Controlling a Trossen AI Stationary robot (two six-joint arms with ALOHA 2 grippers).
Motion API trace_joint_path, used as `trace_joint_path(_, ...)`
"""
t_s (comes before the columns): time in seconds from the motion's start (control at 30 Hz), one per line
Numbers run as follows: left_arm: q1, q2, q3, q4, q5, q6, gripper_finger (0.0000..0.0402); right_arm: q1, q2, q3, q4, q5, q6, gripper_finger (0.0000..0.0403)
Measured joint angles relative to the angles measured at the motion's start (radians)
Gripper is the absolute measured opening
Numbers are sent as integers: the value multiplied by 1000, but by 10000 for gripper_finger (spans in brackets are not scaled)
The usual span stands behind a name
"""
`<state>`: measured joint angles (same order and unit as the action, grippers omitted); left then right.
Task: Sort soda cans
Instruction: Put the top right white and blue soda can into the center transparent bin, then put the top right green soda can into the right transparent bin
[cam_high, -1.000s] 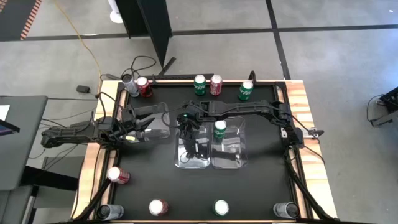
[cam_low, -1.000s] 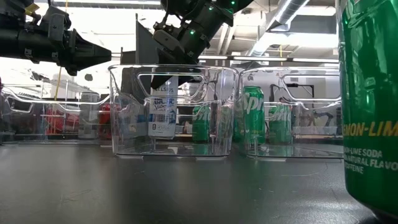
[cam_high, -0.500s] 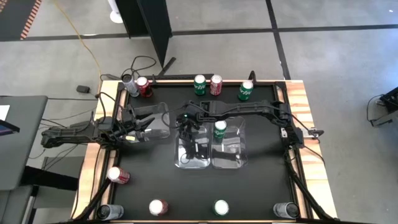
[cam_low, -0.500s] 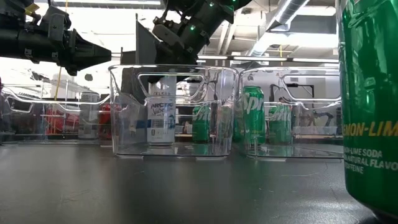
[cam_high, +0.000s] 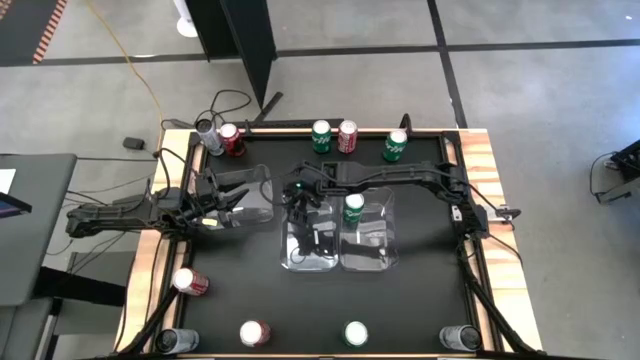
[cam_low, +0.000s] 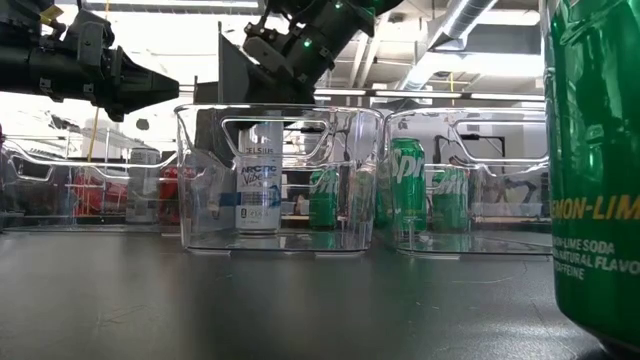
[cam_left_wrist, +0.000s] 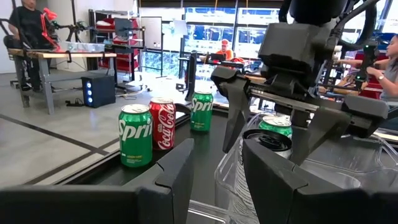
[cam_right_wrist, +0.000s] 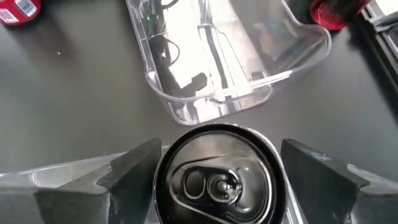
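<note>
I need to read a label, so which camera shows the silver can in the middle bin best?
The low view: the silver can stands upright in the middle bin, label facing out. The right wrist view shows only its top, the left wrist view its rim; the high view hides it under the right gripper.

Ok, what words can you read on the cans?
"Sprite" on the green can at the table's edge.
"Coca-Cola" on the red can beside it.
"LEMON-LIME SODA" on the big close green can.
"ARCTIC" on the silver can in the middle bin; its smaller print is too blurred to read.
</note>
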<state>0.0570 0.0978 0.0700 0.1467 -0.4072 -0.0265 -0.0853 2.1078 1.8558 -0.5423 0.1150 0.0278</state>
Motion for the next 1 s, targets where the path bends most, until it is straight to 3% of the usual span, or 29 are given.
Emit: trace_joint_path(1.0,0,0,0,0,0,0,132,20,-23,8,-6,3,-132,347)
